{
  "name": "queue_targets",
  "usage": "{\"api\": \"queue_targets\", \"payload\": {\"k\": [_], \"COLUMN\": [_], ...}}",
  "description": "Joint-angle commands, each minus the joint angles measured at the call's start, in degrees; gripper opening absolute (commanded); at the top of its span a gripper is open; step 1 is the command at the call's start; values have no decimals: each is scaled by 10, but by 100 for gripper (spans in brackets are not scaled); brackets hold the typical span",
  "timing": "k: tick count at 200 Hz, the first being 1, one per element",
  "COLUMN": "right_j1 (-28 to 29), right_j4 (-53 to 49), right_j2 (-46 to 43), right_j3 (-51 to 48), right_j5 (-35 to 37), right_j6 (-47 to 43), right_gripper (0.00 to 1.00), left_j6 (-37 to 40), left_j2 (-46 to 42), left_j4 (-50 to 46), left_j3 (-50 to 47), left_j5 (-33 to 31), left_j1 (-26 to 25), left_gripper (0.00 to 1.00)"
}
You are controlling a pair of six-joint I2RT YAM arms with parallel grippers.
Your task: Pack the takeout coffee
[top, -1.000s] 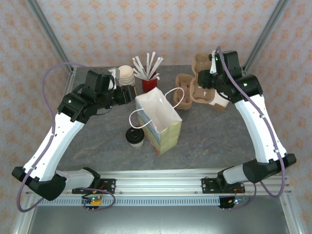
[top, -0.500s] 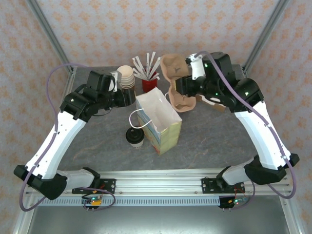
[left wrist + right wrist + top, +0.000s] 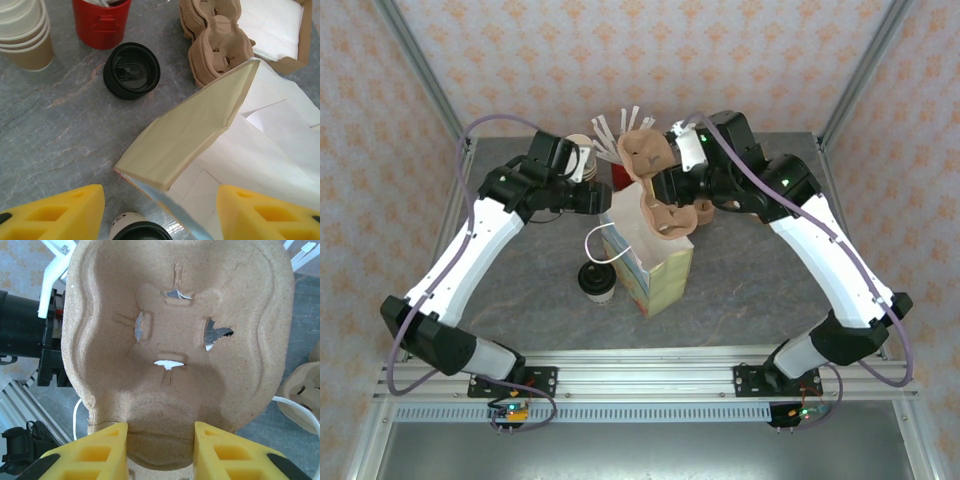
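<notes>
Hanging over the grey marbled bench (image 3: 520, 290) on the left side of the paper bag (image 3: 660, 265), the left claw (image 3: 160, 212) had its two yellow fingers (image 3: 60, 212) well apart, and they were clamped on nothing. The back left corner of the bag's open mouth lay below the gap between them.

At the far left of the bench stood a stack of lidless cream cups (image 3: 22, 30), tan at the bottom. The takeout coffee (image 3: 597, 281), a small cream cup with a black lid, stood upright on the bench just beside the left wall of the bag, toward the near edge, and nothing touched it. In the left wrist view its lid was cut by the bottom edge of the picture.

A short pile of loose black lids (image 3: 131, 70) lay on the bench between the cup stack and the bag. Near it was a red holder (image 3: 101, 20) with thin white wrapped sticks (image 3: 620, 125) in it.

The bag, white inside and pale yellow outside, stood upright and open in the middle of the bench. One white handle (image 3: 595, 245) fell to its left.

Over the bag's mouth the right claw (image 3: 159, 432) was clamped on the edge of a brown pulp cup carrier (image 3: 180, 340), with one yellow finger on each side of that edge. The carrier was steeply tilted. Whether it touched the bag I could not tell.

Further right, more carriers (image 3: 215, 45) lay on the bench beside a cardboard box (image 3: 300, 45) with white paper inside.
</notes>
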Motion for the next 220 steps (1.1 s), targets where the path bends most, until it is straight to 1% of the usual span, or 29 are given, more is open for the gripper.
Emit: {"api": "queue_targets", "payload": {"k": [1,22,97,166,220], "right_j1": [2,2,2,12,17], "right_j4": [24,39,59,48,68], "right_j2": [-6,-3,13,12,2], "right_j3": [-15,-29,-73,-98,-131], "right_j5": [-14,-23,-37,-27,-12], "right_j6": [11,14,10,10,17], "right_gripper": [32,32,31,31,31], "left_j6": [51,55,30,24,20], "left_j2": [19,33,28,24,18], "left_j4": [-3,-9,24,31,34], "left_j3": [35,42,5,-11,-15], "left_j5": [27,29,68,75,77], "left_j1": [3,4,28,33,34], "left_gripper": [61,58,45,40,39]}}
